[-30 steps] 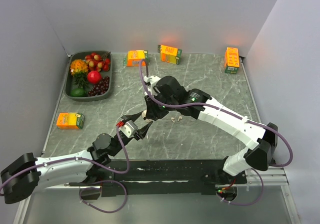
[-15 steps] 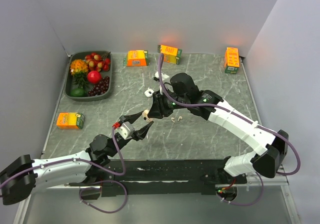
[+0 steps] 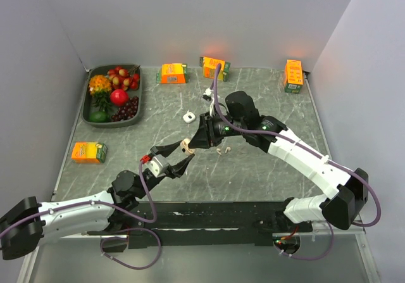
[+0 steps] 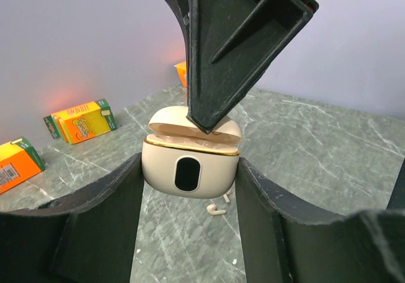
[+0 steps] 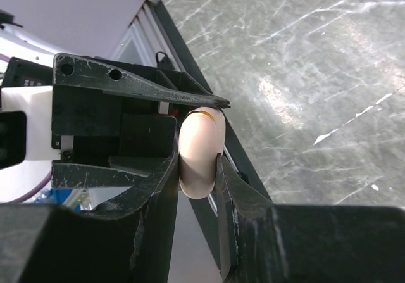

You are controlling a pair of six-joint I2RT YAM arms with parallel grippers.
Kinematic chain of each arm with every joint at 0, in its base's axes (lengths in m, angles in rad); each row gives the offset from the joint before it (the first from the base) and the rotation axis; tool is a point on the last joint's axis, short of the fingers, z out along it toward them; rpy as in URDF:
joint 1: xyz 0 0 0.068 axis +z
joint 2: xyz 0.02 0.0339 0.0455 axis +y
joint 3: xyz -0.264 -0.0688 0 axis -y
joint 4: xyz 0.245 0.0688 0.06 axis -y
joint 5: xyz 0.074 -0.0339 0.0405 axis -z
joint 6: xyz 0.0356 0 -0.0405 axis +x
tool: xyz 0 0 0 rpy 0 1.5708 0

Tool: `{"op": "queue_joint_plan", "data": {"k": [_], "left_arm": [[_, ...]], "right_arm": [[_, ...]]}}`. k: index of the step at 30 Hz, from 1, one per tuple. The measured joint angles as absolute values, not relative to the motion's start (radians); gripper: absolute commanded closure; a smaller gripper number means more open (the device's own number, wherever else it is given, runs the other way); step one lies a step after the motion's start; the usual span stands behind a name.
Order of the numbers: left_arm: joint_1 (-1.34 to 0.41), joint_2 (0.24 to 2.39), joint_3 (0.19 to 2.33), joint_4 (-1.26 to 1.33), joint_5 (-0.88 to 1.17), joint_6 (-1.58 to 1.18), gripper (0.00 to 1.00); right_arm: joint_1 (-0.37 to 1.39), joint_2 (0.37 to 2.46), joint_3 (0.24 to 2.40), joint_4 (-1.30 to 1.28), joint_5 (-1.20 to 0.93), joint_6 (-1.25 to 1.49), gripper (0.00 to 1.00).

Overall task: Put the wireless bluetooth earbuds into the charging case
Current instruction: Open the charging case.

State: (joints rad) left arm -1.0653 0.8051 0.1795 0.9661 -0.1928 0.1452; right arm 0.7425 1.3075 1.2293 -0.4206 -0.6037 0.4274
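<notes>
Left pincer (image 4: pixel 190 191) clamps the case (image 4: pixel 190 169) by its sides, right pincer (image 5: pixel 199 163) nips its top (probably light, slick, hinge-fragile), bud (image 4: pixel 217 209) lying just beneath.

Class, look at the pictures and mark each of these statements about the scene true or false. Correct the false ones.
1. The left gripper holds the charging case between its jaws. True.
2. The right gripper hangs over the orange cartons, well away from the case. False: its jaws are at the case too, one on each side of it.
3. One earbud lies on the table beneath the raised case. True.
4. The fruit tray sits at the right rear corner. False: it is at the left rear corner.
5. Four orange cartons are on the table. True.
</notes>
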Motion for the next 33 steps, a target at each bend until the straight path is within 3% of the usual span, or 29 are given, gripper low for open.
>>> {"op": "queue_joint_plan", "data": {"k": [24, 33], "left_arm": [[-1.068, 0.794, 0.186, 0.970, -0.170, 0.137, 0.99], [-1.062, 0.773, 0.185, 0.960, -0.215, 0.137, 0.99]], "right_arm": [[0.706, 1.287, 1.204, -0.395, -0.676, 0.476, 0.63], [0.645, 1.251, 1.202, -0.401, -0.639, 0.468, 0.47]]}}
